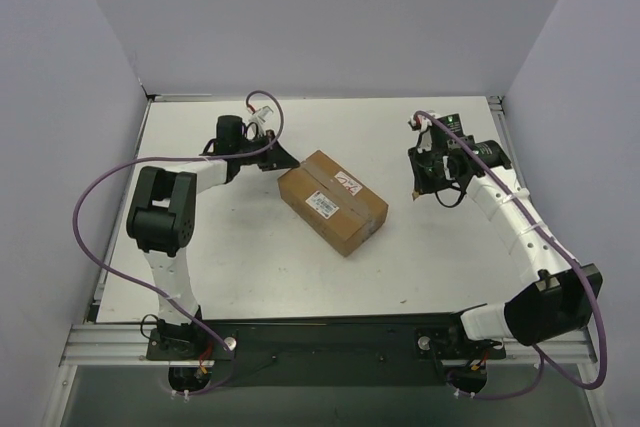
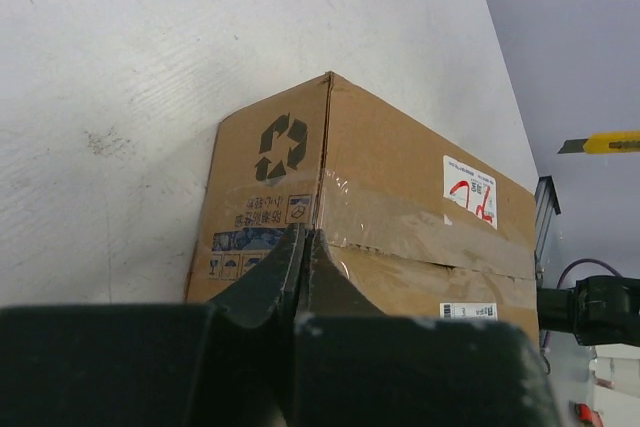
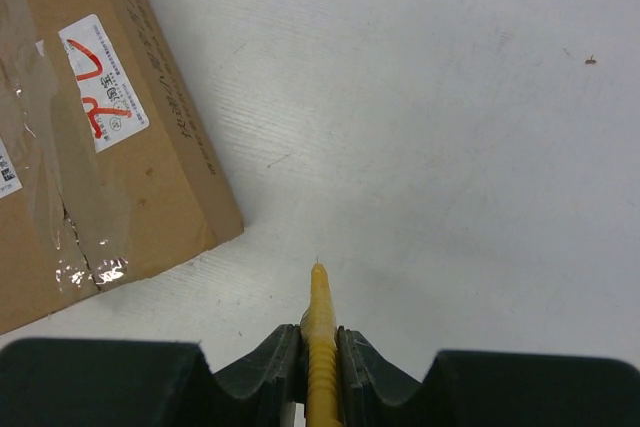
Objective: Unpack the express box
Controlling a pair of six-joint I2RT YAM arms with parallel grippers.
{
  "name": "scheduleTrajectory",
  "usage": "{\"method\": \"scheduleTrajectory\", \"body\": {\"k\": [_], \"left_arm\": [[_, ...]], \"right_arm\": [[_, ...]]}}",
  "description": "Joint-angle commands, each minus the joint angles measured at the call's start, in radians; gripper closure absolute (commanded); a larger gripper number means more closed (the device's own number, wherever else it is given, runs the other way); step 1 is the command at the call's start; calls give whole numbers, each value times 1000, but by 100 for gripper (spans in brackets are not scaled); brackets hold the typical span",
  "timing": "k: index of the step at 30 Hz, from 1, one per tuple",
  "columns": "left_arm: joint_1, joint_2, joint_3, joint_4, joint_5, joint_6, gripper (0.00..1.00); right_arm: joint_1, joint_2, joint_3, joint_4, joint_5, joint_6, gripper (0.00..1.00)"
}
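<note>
The express box [image 1: 332,202] sits on the bench [image 1: 250,267] with its tape slit, my left gripper [image 2: 303,239] closed empty at its end, my right gripper [image 3: 319,332] clamping the yellow knife [image 3: 319,292] nearby, so I judge unpacking has begun.

Overhead looks down; both close wrist views share the box [image 1: 333,202].

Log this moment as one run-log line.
left gripper: shut, at end of brown corrugated cardboard express box | right gripper: shut on slim yellow utility knife, apart from box | box: tape slit
</note>
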Motion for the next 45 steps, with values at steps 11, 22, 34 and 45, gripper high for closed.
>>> {"method": "scheduleTrajectory", "body": {"k": [11,22,34,45], "left_arm": [[47,86,-81,-243,-203,69,100],[-4,56,-81,-243,-175,123,100],[-147,-21,-67,-247,-95,224,91],[-4,-217,-79,-480,-11,374,53]], "right_arm": [[18,88,106,1,10,-9,100],[110,252,225,57,-21,9,100],[190,504,514,85,24,5,100],[49,498,578,70,14,-14,100]]}}
